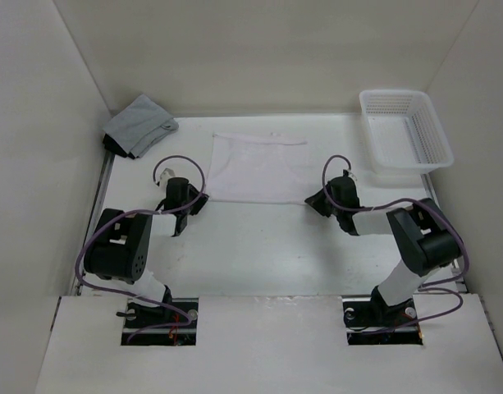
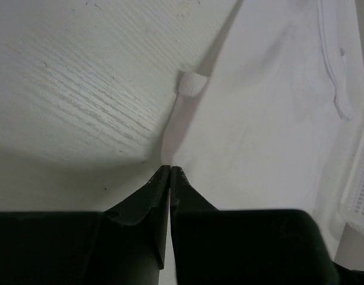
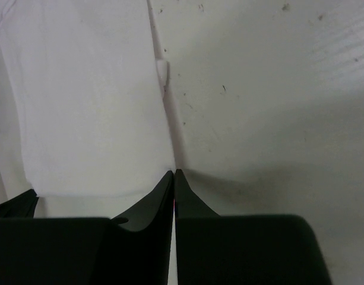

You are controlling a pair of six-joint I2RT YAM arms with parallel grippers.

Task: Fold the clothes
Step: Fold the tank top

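Observation:
The clothes (image 1: 255, 168), a plain thin white garment, lie spread flat on the table's middle, neckline towards the back. My left gripper (image 1: 202, 199) sits at the near left corner. In the left wrist view its jaws (image 2: 170, 169) are pressed together on the garment's (image 2: 271, 119) side edge, which rises slightly into the tips. My right gripper (image 1: 313, 199) sits at the near right corner. The right wrist view shows it (image 3: 174, 173) shut on the corner of the white fabric (image 3: 86, 107), whose edge runs straight into the tips.
A grey garment with a dark edge (image 1: 139, 125) lies bunched at the back left. A white plastic basket (image 1: 404, 130) stands at the back right, and its side (image 2: 360, 190) shows in the left wrist view. White walls enclose the table on three sides.

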